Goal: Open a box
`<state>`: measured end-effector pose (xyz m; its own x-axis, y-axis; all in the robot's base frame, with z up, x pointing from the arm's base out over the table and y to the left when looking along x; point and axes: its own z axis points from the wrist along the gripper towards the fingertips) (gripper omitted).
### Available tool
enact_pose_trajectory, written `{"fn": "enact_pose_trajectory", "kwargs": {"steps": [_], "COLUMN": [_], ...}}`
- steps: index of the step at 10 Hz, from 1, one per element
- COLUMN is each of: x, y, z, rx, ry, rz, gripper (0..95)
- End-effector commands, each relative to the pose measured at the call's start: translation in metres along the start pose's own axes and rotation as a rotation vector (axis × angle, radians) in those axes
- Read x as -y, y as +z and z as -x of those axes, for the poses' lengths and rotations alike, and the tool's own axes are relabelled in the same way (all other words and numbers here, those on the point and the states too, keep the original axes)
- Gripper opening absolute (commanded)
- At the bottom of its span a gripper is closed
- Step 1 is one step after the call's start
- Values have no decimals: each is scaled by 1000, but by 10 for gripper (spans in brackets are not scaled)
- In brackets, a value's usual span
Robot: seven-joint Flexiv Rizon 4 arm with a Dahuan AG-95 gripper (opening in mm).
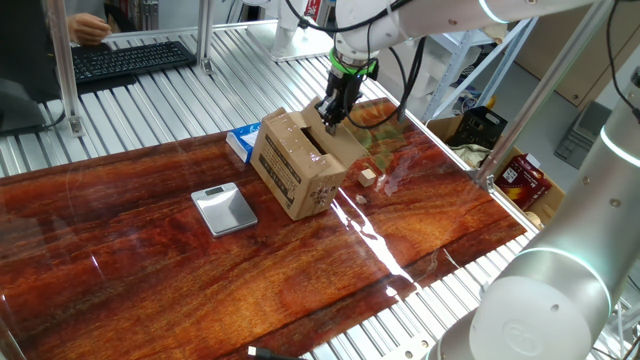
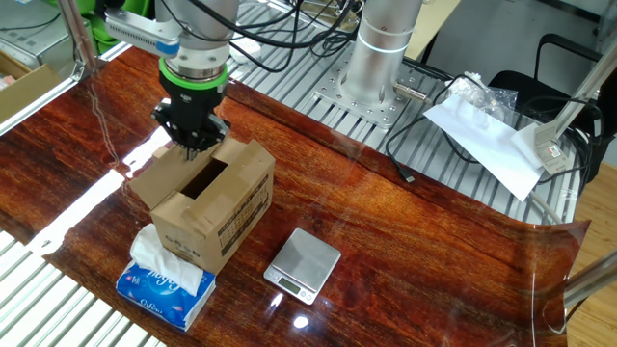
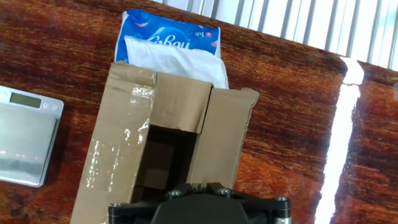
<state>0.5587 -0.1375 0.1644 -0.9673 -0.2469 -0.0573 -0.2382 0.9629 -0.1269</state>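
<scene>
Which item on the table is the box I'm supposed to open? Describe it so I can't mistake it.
On the red-brown wooden table, look directly under the arm's pincer. The box is the brown corrugated carton with dark side print and partly parted top flaps, standing taller than the flat blue tissue packet and silver scale beside it.

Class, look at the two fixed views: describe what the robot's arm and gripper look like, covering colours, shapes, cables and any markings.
The arm is built from rounded, glossy silver-white segments on a bolted metal base plate. Black cables loop loosely along it. Near the wrist sits a bright green ring above a black collar. The gripper is black with two slim dark fingers. No markings are legible.
</scene>
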Motion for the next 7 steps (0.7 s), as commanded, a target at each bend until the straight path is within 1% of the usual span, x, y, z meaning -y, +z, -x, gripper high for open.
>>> {"fn": "enact_pose_trajectory", "kwargs": {"steps": [1,4,6,7], "x": [2,5,5,5], "y": [-1,7,15,19], "z": [-1,-1,-2,-2], "rx": [-3,4,21,40], "ry": [-1,-1,0,1], "rz": [7,11,11,11], "gripper": [0,0,0,0]}}
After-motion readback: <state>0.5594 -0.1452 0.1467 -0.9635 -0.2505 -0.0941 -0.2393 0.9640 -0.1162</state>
